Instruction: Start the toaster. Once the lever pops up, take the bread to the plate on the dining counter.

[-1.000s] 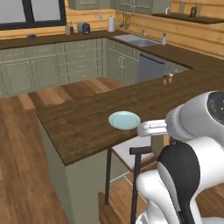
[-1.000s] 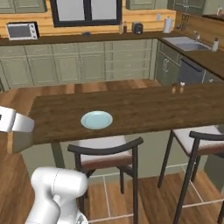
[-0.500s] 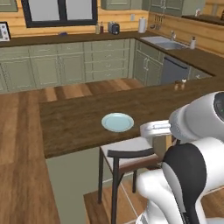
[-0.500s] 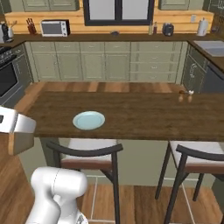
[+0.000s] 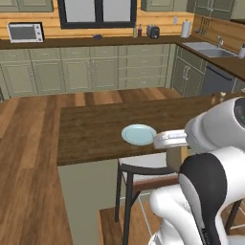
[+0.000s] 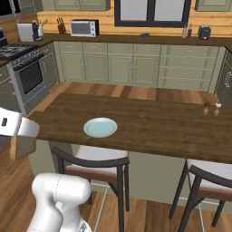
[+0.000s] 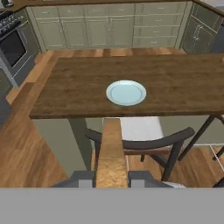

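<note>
My gripper [image 7: 111,177] is shut on the bread [image 7: 111,151], a golden-brown slice seen edge-on between the two dark fingertips [image 7: 84,177]. It hangs at stool height just short of the near edge of the dining counter [image 7: 78,83]. The pale bluish plate [image 7: 126,92] lies on the counter straight ahead of the slice, close to that edge. From the base, the plate [image 5: 139,134] [image 6: 100,127] sits on the brown slab [image 5: 91,129] [image 6: 158,122], with the held bread [image 5: 183,156] [image 6: 21,146] under my white hand. The toaster [image 5: 152,31] [image 6: 204,31] stands on the back worktop.
Dark-framed stools [image 7: 144,144] [image 6: 95,161] [image 6: 208,176] stand under the counter's near side, right below the bread. A toaster oven [image 5: 25,32] [image 6: 84,27] sits on the back worktop and a stove [image 6: 27,68] at the left. Two small jars [image 6: 212,105] stand at the counter's far right.
The base has swung around, so the whole scene shifted; the dining counter and plate now lie squarely ahead. The bread stays held in the gripper.
</note>
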